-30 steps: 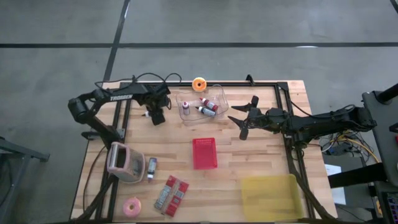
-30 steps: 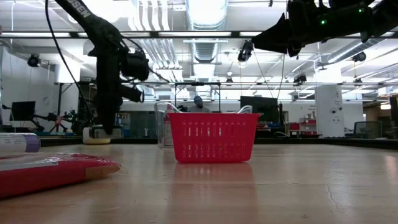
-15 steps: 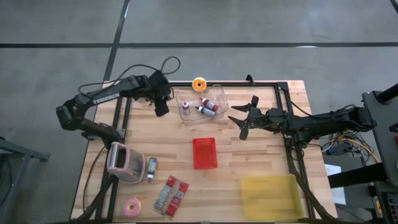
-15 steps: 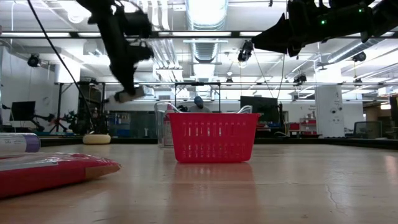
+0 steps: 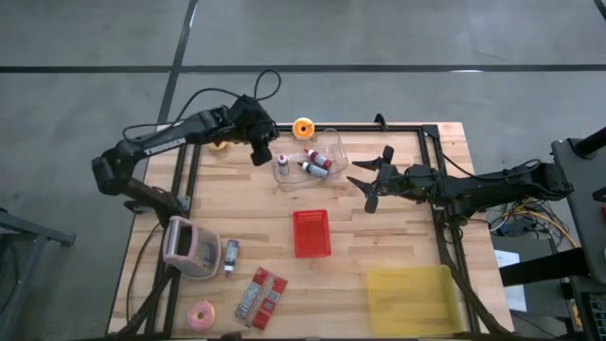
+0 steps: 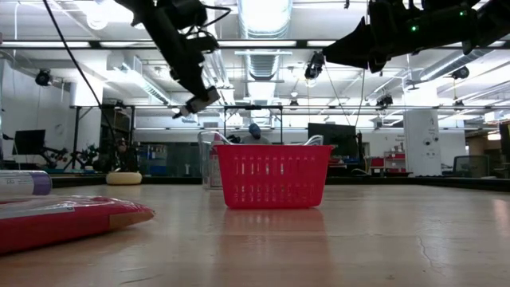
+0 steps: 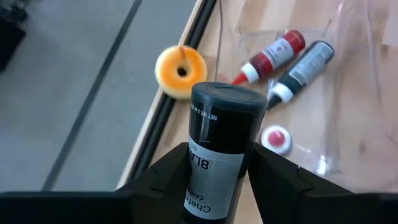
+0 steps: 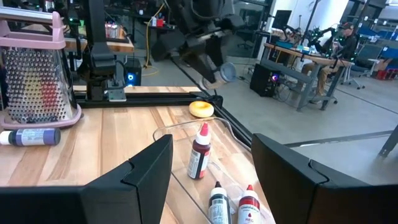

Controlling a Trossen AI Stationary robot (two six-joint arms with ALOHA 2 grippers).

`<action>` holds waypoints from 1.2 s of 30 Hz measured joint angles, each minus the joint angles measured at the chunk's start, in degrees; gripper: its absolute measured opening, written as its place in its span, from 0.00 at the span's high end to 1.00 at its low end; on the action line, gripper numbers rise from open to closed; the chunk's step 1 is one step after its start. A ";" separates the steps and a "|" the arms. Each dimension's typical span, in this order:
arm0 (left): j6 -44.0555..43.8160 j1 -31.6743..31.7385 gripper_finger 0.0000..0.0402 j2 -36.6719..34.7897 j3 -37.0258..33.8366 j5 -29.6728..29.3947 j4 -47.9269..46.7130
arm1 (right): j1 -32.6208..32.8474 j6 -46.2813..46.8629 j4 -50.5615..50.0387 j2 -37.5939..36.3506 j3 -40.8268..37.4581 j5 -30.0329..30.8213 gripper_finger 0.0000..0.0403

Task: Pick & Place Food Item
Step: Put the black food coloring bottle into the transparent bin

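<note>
Upper centre: your left claw (image 5: pixel 261 152), clamped on the black-capped bottle (image 7: pixel 221 134), hangs beside the clear tray (image 5: pixel 333 167); releasing here risks missing it. Right claw (image 5: pixel 371 182) gapes empty.

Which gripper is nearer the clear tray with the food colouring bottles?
Left. The left gripper, shut on a black bottle, hangs at the clear tray's left edge. The right gripper, open and empty, sits off the tray's right side, slightly farther.
</note>
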 joint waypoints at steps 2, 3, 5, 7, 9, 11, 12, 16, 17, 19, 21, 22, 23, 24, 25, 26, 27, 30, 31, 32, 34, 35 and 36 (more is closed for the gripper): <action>0.68 0.02 0.62 1.31 0.00 0.31 2.17 | 0.02 -0.03 -0.01 0.00 0.00 0.00 0.47; 0.95 0.04 0.62 1.91 0.00 0.44 3.21 | 0.00 0.08 0.00 0.00 0.00 0.00 0.47; 1.65 0.02 0.62 3.28 0.44 0.91 4.33 | 0.00 -0.06 -0.02 0.02 0.00 0.00 0.47; 2.24 0.00 0.62 5.02 1.80 1.13 4.16 | 0.00 0.00 -0.02 0.02 -0.01 0.00 0.47; 2.25 0.02 0.62 6.81 3.70 1.45 3.41 | 0.00 0.06 -0.02 0.02 0.00 0.00 0.47; 2.26 0.02 0.62 8.52 5.75 1.81 2.67 | 0.00 -0.05 -0.02 0.02 0.00 0.00 0.47; 2.26 0.02 0.62 9.44 6.85 2.06 2.01 | 0.01 0.05 -0.02 0.02 0.00 0.00 0.47; 2.26 -0.22 0.62 13.39 11.04 3.10 -0.95 | 0.00 -0.04 -0.03 0.02 0.00 0.00 0.47; 2.25 -0.30 0.62 14.41 12.10 3.30 -1.53 | 0.02 0.06 -0.02 0.02 0.00 0.00 0.47; 2.25 -0.50 0.62 16.51 14.28 3.58 -2.73 | 0.02 -0.03 -0.03 0.02 0.00 0.00 0.47; 2.25 -0.74 0.62 18.93 16.66 3.61 -4.11 | 0.02 -0.02 -0.04 0.02 0.00 0.00 0.47; 2.25 -0.87 0.62 20.10 17.82 3.62 -4.87 | 0.02 0.08 -0.04 0.02 0.00 0.00 0.47; 2.25 -0.97 0.62 21.27 18.90 3.62 -5.69 | 0.02 0.06 -0.04 0.02 0.00 0.00 0.47; 2.25 -1.10 0.62 22.31 20.00 3.62 -6.44 | 0.00 -0.07 -0.04 0.02 0.00 0.00 0.47; 2.25 -1.18 0.62 23.31 21.02 3.62 -6.88 | 0.02 -0.06 -0.04 0.02 0.00 0.00 0.47; 2.25 -1.29 0.62 24.16 21.84 3.62 -7.32 | 0.01 -0.01 -0.04 0.02 0.00 0.00 0.47; 2.23 -1.32 0.62 24.90 22.37 3.62 -7.86 | 0.02 0.08 -0.03 0.02 0.00 0.00 0.47; 1.12 -1.33 0.62 26.64 22.96 3.59 -8.52 | 0.02 -0.05 -0.04 0.02 0.00 0.00 0.47; 0.56 -1.33 0.62 27.06 22.97 3.58 -8.62 | 0.00 0.06 -0.04 0.02 0.00 0.00 0.47; 0.17 -1.33 0.62 27.45 22.97 3.57 -8.60 | 0.02 0.08 -0.04 0.02 -0.02 0.00 0.47; -0.20 -1.27 0.62 28.05 22.97 3.43 -8.60 | 0.01 -0.06 -0.04 0.04 -0.01 0.00 0.47; -0.19 -1.27 0.62 28.22 22.81 3.41 -8.54 | 0.01 -0.03 -0.04 0.04 0.00 0.00 0.47; -0.19 -1.27 0.62 28.35 22.63 3.42 -8.63 | 0.02 0.06 -0.04 0.04 0.00 0.00 0.47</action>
